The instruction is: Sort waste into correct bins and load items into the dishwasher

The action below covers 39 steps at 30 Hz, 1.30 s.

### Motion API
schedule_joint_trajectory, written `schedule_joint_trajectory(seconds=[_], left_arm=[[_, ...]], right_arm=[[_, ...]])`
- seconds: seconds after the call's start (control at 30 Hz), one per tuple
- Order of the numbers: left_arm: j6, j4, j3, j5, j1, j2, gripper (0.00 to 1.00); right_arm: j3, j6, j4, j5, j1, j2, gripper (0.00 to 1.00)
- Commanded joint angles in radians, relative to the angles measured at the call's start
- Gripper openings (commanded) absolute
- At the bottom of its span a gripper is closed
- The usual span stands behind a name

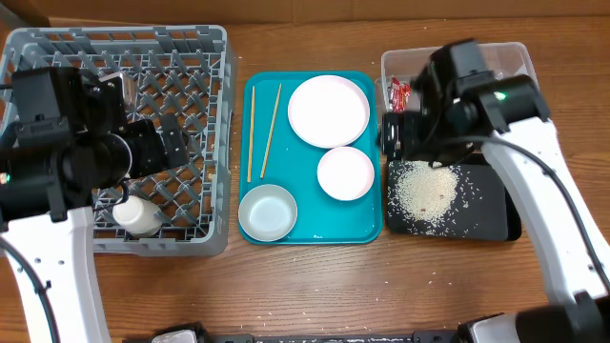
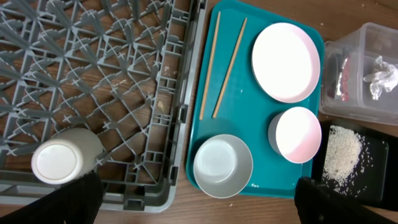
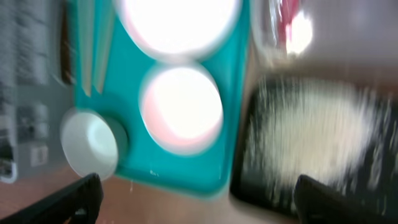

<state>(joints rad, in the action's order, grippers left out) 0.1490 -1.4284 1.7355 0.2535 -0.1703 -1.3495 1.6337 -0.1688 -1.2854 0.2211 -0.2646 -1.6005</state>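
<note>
The grey dish rack (image 1: 191,57) stands at the left with a white cup (image 1: 136,215) lying in its front corner. The teal tray (image 1: 310,238) holds two chopsticks (image 1: 270,129), a large white plate (image 1: 329,110), a small white bowl (image 1: 345,172) and a grey bowl (image 1: 268,211). The clear tub (image 1: 515,57) holds the red wrapper (image 1: 398,92) and the tissue (image 2: 380,76). Rice (image 1: 426,191) lies on the black tray (image 1: 486,214). My left gripper (image 2: 199,208) is open and empty above the rack. My right gripper (image 3: 199,202) is open and empty above the black tray's left end.
The rack (image 2: 93,74) fills the left, the teal tray (image 2: 205,124) the middle, and the tub (image 2: 360,106) and black tray (image 2: 373,180) the right. Bare wooden table (image 1: 305,295) runs along the front. The right wrist view is blurred.
</note>
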Motion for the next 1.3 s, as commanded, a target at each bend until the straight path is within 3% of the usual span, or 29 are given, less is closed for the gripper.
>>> schedule_joint_trajectory(seconds=[0.0, 0.17, 0.47, 1.0, 1.27], left_arm=[[-0.022, 0.000, 0.014, 0.002, 0.003, -0.034, 1.00], [-0.022, 0.000, 0.014, 0.002, 0.003, -0.068, 1.00], [-0.022, 0.000, 0.014, 0.002, 0.003, -0.122, 1.00], [-0.022, 0.000, 0.014, 0.002, 0.003, -0.177, 1.00], [-0.022, 0.000, 0.014, 0.002, 0.003, -0.177, 1.00]], right_arm=[[0.029, 0.283, 0.178, 0.003, -0.014, 0.160, 1.00], [0.007, 0.389, 0.340, -0.016, -0.022, 0.330, 1.00], [-0.079, 0.418, 0.281, -0.048, 0.111, 0.685, 1.00], [-1.098, 0.453, 0.789, 0.093, 0.195, 1.349, 1.00], [-1.413, 0.453, 1.016, 0.140, 0.195, 1.525, 1.00]])
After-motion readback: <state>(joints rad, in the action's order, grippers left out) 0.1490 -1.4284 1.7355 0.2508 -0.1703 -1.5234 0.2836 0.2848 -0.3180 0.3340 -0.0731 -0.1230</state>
